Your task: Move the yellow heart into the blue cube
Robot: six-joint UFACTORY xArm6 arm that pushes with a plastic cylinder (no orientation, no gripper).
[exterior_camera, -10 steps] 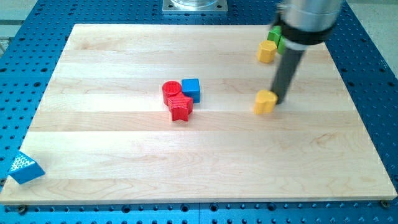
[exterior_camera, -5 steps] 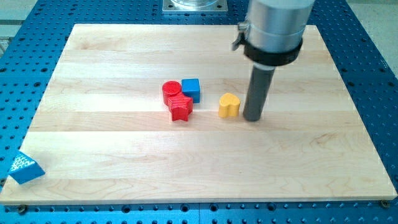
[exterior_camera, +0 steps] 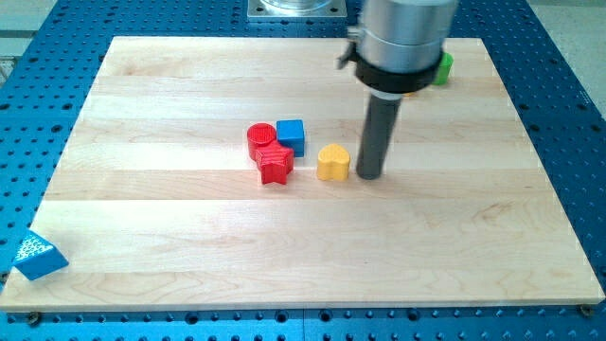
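Resting my tip (exterior_camera: pixel 368 176) on the wooden board (exterior_camera: pixel 189 237), just to the view's right of the yellow heart (exterior_camera: pixel 332 163); touching or a hair apart, can't tell from this angle. No gripper on this arm, just the rod, so nothing to open or close.

Yellow heart sits near board centre, close to the blue cube (exterior_camera: pixel 291 136) but apart from it, lying to the view's right of the cube and slightly lower. Blue cube is touching the red cylinder (exterior_camera: pixel 260 139) on its left; red star (exterior_camera: pixel 276 165) is tucked right below both, in contact.

Green block (exterior_camera: pixel 441 66) pokes out at the view's top right, mostly hidden behind the arm body; shape unclear. Blue triangular piece (exterior_camera: pixel 34 254) lies on the board at its bottom left edge.
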